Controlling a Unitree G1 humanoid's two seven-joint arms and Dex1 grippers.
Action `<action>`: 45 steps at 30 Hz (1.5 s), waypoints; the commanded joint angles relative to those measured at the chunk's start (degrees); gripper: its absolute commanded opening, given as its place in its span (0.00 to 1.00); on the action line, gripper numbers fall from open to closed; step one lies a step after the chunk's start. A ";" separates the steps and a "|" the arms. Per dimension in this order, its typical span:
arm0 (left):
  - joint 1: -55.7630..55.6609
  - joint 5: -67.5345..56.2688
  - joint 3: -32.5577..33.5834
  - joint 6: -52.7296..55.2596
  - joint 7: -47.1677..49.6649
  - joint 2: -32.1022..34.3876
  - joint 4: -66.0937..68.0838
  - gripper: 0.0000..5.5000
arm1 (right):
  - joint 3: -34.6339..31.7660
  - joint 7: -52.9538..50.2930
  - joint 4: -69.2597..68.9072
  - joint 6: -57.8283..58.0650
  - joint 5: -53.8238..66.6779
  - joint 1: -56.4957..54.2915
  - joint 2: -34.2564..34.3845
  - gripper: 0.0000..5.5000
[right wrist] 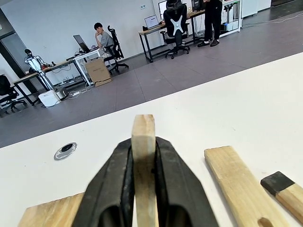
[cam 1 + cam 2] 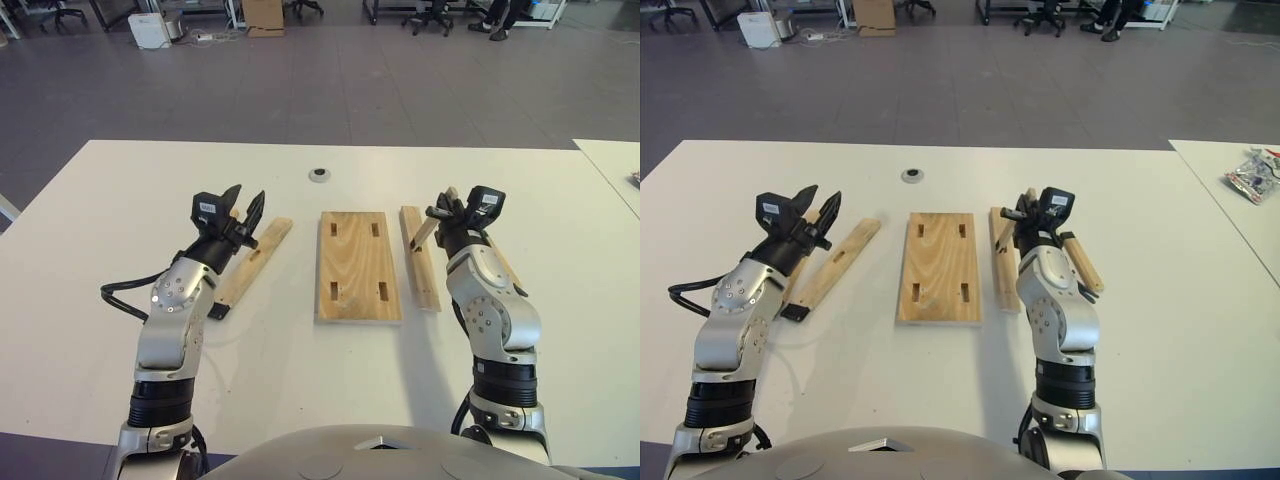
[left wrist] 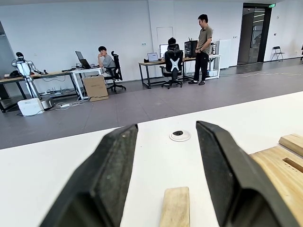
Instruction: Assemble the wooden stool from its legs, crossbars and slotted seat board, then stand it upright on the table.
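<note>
The slotted seat board [image 2: 360, 265] lies flat in the middle of the white table [image 2: 300, 380]. A wooden leg [image 2: 252, 262] with a black end lies to its left. My left gripper [image 2: 243, 210] hovers open over that leg's far end; in the left wrist view a wooden end [image 3: 175, 208] shows between the fingers [image 3: 104, 179]. Another leg [image 2: 420, 258] lies right of the board. My right gripper [image 2: 440, 214] is shut on a thin crossbar [image 1: 143, 151], held just above that leg. A further leg [image 2: 1083, 262] lies partly under the right arm.
A round grommet [image 2: 319, 175] sits in the table beyond the board. A second table at the right carries a small packet [image 2: 1252, 175]. Office desks, chairs and people stand far behind across the open floor.
</note>
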 commanded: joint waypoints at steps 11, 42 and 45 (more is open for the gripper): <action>-0.76 0.29 -0.34 0.49 0.30 -0.26 -0.39 0.41 | -1.21 1.64 0.95 -3.69 -4.26 -1.09 1.09 0.08; 0.04 0.84 0.38 0.30 0.56 -1.11 -0.42 0.41 | 3.39 24.70 13.38 -18.30 -7.22 9.86 -5.11 0.08; 0.19 0.90 0.58 0.40 0.60 -1.04 -0.68 0.41 | 6.57 28.94 16.43 -25.47 -11.79 14.44 -8.26 0.08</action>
